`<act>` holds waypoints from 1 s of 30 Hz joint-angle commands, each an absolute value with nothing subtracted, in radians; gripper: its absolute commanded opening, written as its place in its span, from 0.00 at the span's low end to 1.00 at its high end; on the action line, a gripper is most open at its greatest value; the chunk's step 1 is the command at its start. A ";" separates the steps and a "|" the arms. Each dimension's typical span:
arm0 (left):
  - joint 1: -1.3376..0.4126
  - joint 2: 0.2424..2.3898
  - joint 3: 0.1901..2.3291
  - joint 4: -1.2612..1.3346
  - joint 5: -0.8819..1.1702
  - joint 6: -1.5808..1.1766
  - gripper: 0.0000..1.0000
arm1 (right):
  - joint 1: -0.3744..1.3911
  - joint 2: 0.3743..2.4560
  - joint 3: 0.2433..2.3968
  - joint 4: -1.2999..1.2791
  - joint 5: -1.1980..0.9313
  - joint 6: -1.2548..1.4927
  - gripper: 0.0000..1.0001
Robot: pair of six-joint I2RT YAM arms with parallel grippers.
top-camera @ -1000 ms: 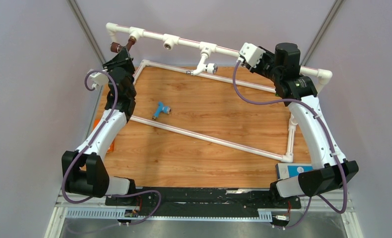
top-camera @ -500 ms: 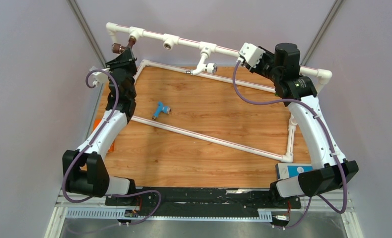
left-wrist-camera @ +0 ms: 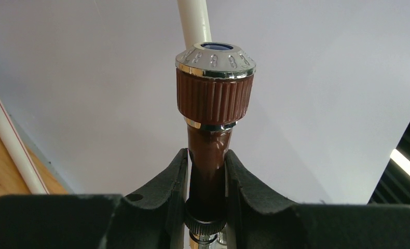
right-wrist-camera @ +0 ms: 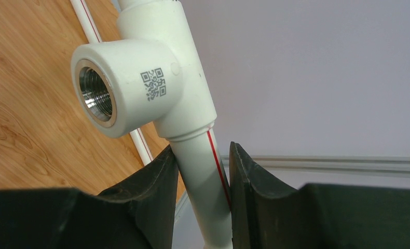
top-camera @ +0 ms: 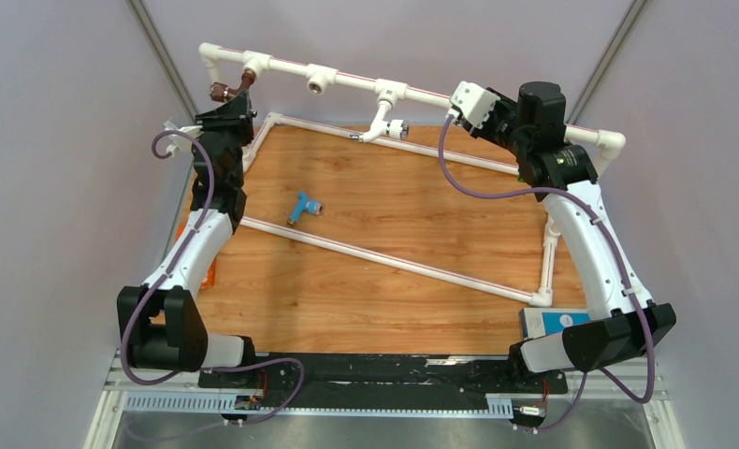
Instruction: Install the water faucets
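We see the left end effector closed on the brown faucet, its two dark fingers pressed against either side of the faucet's narrow neck. The ribbed knob with its chrome cap stands clear above the fingertips, and a knurled dark collar shows low between them. From above, this faucet sits at the far left corner, raised off the desk, with one end meeting the leftmost tee of the pipe frame; we cannot tell how far it is threaded in. The right end effector is clamped around a straight run of the pipe frame's upper bar, just beside a tee whose metal-threaded socket is open and faces out over the desk. In the top view that arm reaches to the far right part of the bar. The white faucet hangs from the third tee along the bar, between the two end effectors, with its spout pointing left. The second tee, between the brown and white faucets, has an open socket. The blue faucet lies on its side on the desk, untouched, left of centre, near the left arm and just beyond the frame's diagonal pipe.
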State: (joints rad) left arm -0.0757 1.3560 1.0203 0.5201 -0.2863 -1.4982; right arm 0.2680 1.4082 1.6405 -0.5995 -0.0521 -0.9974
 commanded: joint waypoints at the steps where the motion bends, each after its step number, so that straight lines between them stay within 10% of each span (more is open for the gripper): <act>1: -0.022 1.374 1.063 0.405 -0.157 -1.433 0.00 | 0.290 1.413 1.612 -0.655 -0.147 -0.824 0.00; 30: 0.049 1.388 1.075 0.390 0.071 -1.661 0.00 | 0.291 1.407 1.609 -0.657 -0.163 -0.821 0.00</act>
State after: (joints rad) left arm 0.0536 1.3598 1.0996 0.3801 0.0399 -1.5776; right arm 0.2676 1.4059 1.6360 -0.5930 -0.0540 -0.9970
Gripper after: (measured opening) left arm 0.330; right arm 0.375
